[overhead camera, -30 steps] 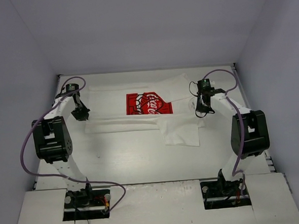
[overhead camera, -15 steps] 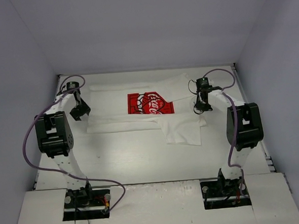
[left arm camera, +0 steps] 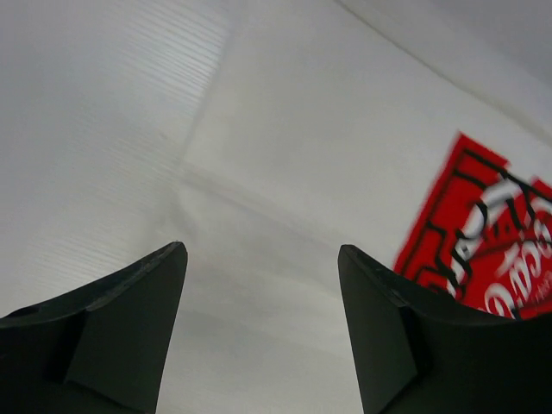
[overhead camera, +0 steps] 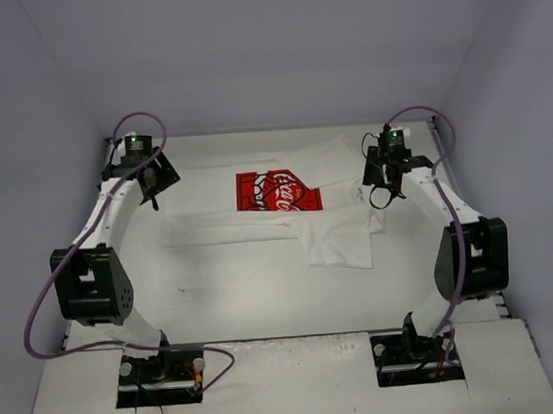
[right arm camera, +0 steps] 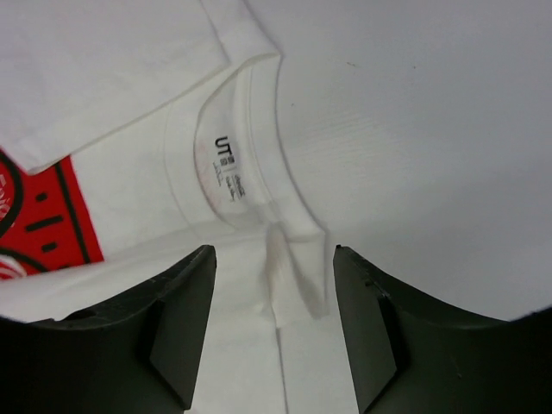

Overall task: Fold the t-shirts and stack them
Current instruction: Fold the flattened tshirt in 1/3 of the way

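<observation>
**Over the shirt, both pincers stand empty**

Between the jaws of the right gripper point(right arm camera: 274, 250), which stand apart with nothing in them, a raised crease of the collar point(right arm camera: 280, 155) runs straight down the gap. Just ahead of those fingertips sits the neck label point(right arm camera: 226, 164), and off to their left is the edge of the red graphic point(right arm camera: 73, 216).

Now the left gripper point(left arm camera: 263, 250): jaws wide and holding nothing. White t-shirt point(left arm camera: 302, 147) cloth lies flat right below and ahead of it. Bare table point(left arm camera: 86, 112) shows to its left, and the print sits further on at its right.

So the shirt lies partly folded on the table, stretched between the two pincers, with one flap reaching back toward the arm bases.

Thin, soft stuff, I'd say: light and limp, likely to sag and drag rather than hold a shape. The best grips look like the doubled edges: the collar rib under the right pincer and the folded edge below the left.
</observation>
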